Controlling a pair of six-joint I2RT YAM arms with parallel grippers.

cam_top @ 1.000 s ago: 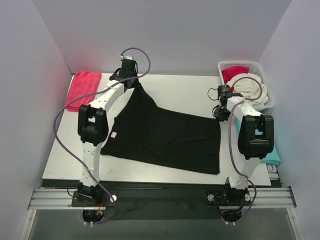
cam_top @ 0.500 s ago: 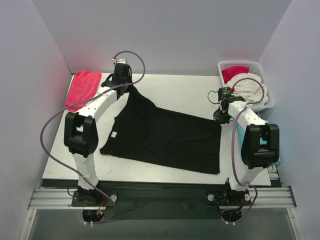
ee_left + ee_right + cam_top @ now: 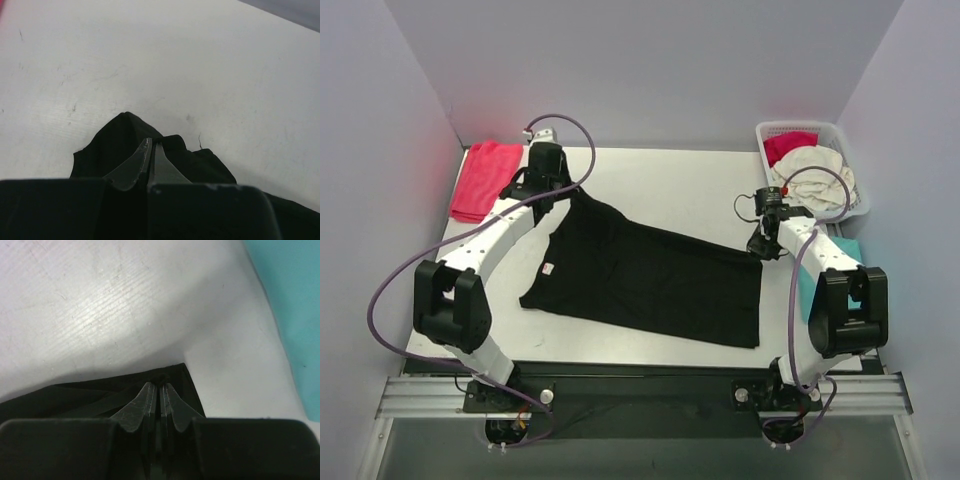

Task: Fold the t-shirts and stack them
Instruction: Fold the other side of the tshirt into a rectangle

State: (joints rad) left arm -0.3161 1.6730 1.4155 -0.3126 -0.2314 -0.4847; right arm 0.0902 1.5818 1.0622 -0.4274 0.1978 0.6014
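Observation:
A black t-shirt (image 3: 650, 275) lies spread on the white table (image 3: 670, 185), its small white neck label (image 3: 548, 269) at the left. My left gripper (image 3: 572, 192) is shut on the shirt's far left corner; in the left wrist view (image 3: 151, 142) black cloth (image 3: 120, 135) bunches round the closed tips. My right gripper (image 3: 760, 250) is shut on the shirt's far right corner, seen in the right wrist view (image 3: 160, 385) with black cloth (image 3: 75, 397) pinched between the fingers. A teal shirt (image 3: 808, 285) lies at the right edge, also in the right wrist view (image 3: 290, 300).
A red shirt (image 3: 485, 178) lies at the far left corner. A white lattice basket (image 3: 840, 135) at the far right holds a red shirt (image 3: 788, 145) and a cream one (image 3: 815, 172). Purple cables loop over both arms.
My left gripper has moved left and nearer with the shirt's corner, and the left arm has swung outward. My right gripper has shifted slightly nearer. The shirt has stretched flatter.

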